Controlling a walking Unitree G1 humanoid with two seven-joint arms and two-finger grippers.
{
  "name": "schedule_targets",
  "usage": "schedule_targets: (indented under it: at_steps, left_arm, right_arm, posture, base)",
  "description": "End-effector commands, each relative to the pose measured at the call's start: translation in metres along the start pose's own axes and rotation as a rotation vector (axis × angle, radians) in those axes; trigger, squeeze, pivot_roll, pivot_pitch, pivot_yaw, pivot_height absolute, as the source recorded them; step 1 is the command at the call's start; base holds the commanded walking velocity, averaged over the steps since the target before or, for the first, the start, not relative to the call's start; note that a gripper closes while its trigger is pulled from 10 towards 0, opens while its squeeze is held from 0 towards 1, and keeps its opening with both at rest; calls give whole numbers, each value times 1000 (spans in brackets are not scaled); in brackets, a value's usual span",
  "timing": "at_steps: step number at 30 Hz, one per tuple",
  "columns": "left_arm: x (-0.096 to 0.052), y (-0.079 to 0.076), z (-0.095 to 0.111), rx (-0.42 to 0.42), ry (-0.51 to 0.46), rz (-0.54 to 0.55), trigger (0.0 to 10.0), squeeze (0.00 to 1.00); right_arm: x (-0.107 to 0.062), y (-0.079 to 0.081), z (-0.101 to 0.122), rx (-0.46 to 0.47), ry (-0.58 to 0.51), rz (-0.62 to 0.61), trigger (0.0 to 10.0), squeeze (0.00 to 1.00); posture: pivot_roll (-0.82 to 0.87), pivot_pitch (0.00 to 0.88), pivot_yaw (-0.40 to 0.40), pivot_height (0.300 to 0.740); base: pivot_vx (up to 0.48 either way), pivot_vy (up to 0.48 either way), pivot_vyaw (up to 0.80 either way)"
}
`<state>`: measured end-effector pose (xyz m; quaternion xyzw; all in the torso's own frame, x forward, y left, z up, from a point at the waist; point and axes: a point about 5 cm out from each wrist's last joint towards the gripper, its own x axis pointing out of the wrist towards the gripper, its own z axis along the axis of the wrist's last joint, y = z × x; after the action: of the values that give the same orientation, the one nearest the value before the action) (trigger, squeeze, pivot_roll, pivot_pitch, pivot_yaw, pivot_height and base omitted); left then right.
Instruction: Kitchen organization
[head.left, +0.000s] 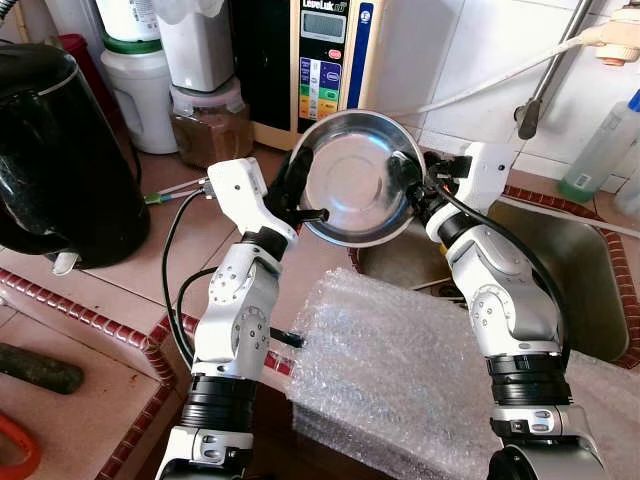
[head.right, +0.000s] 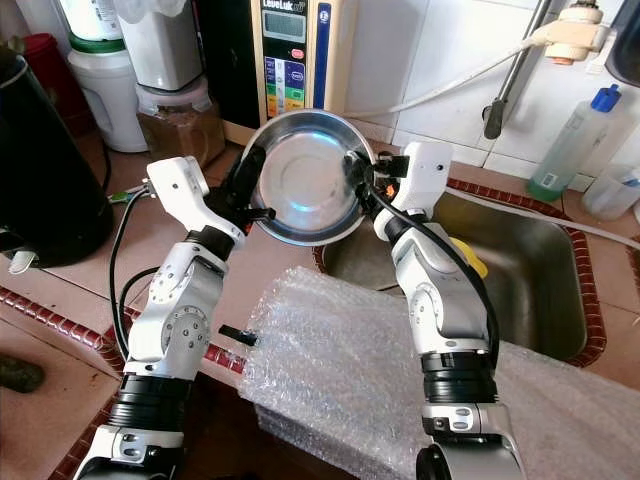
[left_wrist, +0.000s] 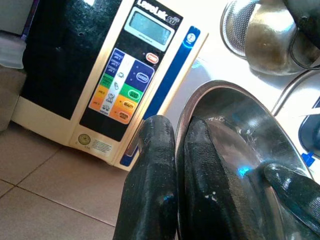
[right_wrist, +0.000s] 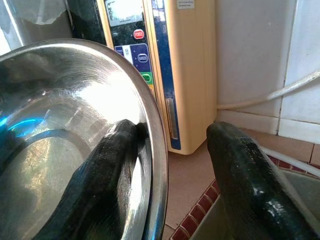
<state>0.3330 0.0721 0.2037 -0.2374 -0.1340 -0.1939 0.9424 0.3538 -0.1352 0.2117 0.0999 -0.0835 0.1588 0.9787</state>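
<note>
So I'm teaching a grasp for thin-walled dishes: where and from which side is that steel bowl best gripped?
By its thin rim, from the side, one finger inside and one outside. The bowl is tilted up with its smooth, curved walls offering nothing else to pinch. The left gripper clamps the left rim this way; the right gripper straddles the right rim, jaws apart.

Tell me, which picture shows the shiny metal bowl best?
The left eye view: the whole round bowl shows there, tilted up and held between the left gripper and right gripper. The right eye view shows it much the same. Both wrist views catch just part of its rim, close up between black fingers.
</note>
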Motion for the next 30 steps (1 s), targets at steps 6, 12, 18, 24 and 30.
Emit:
schedule_targets:
  at_steps: [6, 12, 18, 24, 30]
  left_arm:
    - [2, -15, 5, -21, -39, -53, 0, 0]
    - [2, -14, 4, -18, -32, -51, 0, 0]
    - [2, -13, 3, -9, -28, -51, 0, 0]
    - [2, -14, 4, 14, -28, -69, 0, 0]
    - [3, -15, 4, 17, -21, -97, 10000, 0]
  right_arm:
    - [-2, -14, -2, 13, 32, -76, 0, 0]
    - [-3, -12, -9, 28, 78, -47, 0, 0]
    - [-4, -8, -16, 41, 126, -8, 0, 0]
    - [-5, -6, -21, 58, 168, 25, 0, 0]
    - [-6, -6, -21, 60, 179, 28, 0, 0]
  posture:
    - [-61, 45, -13, 740]
    - [-63, 48, -13, 740]
    - [-63, 47, -12, 740]
    - [-63, 45, -9, 740]
    - [-61, 43, -13, 740]
  base:
    - [0, 0, 0]
    - [0, 0, 0]
    - [0, 0, 0]
    - [0, 0, 0]
    - [0, 0, 0]
